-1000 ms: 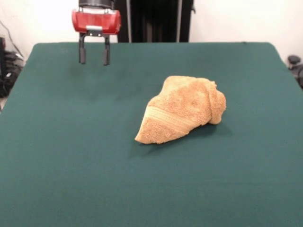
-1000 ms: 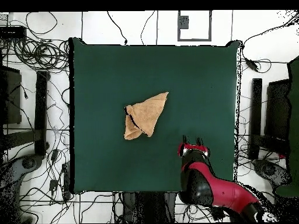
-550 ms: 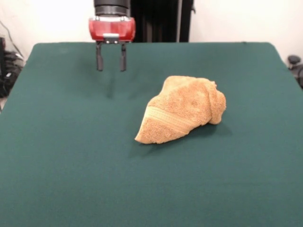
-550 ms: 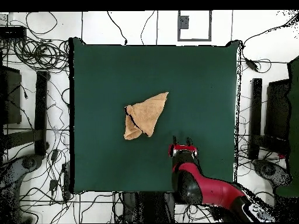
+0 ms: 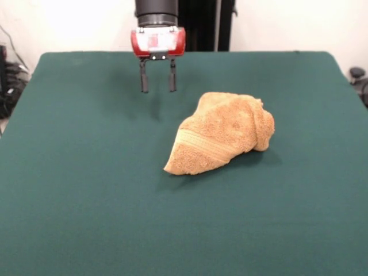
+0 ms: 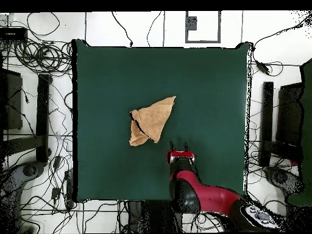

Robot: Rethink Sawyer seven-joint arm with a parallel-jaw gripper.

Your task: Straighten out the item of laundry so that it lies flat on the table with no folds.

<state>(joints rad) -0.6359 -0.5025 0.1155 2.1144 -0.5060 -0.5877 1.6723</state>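
Towel (image 5: 221,135) sits bunched and folded near mid tabletop (image 5: 86,201), long axis diagonal, pointed corner toward the camera in front view. End effector (image 5: 157,85) hangs above the cloth-free tabletop, fingers apart, holding nothing. In front view towel lies to its right and nearer the camera; overhead: towel (image 6: 152,120) up-left of end effector (image 6: 178,146). Not touching.

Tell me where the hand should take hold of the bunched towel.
Probably the towel's pointed striped corner, lying low on the table. Bring the open hand down from above; the other end is a thick rolled bunch, harder to pinch in a single layer.
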